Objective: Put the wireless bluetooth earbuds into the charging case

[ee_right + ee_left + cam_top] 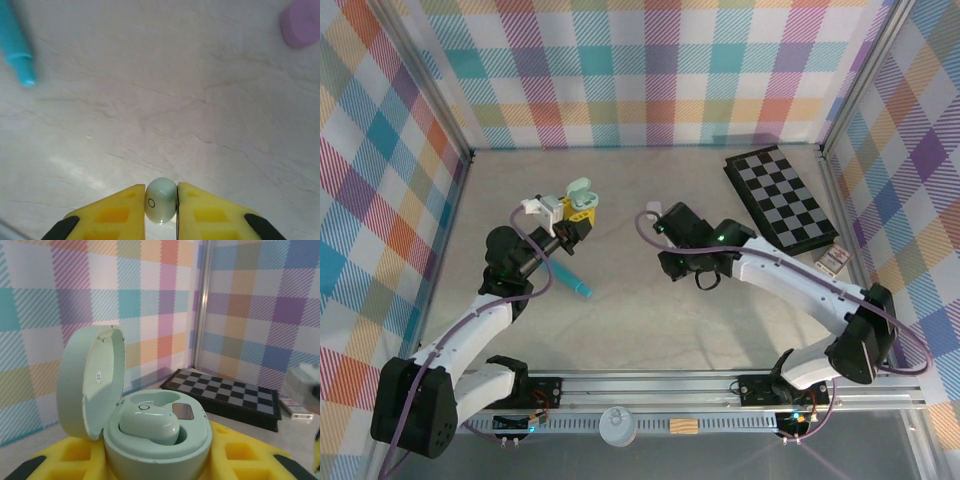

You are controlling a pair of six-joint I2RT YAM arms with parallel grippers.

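One mint earbud [150, 427] sits in the near well of the charging case [160, 452]. The case stands open, its lid [87, 385] hinged up to one side. The well beside the seated bud [184, 411] appears vacant. The case is clamped between the yellow fingers [240, 455] of the left tool [576, 212], over the far-left part of the bench [650, 330]; whether its base touches the bench cannot be told. The second earbud [161, 209], also mint, is pinched between the tips of the right tool [161, 189]. It hangs over bare bench near the middle, well apart from the case, with open surface between the two tools. A teal cylinder [572, 280] lies on the bench between the arms, nearer the left one, and has no part in the work. A chequered board [785, 195] lies toward the far-right corner, out of the way. Assessment: about half complete. Done: case open and secured, one bud home, the other in hand. Outstanding: carry the held bud across to the case, line it up with the vacant well, set it down and release. The bud is small and smooth, so its orientation in the grip looks like the point to watch on entry.
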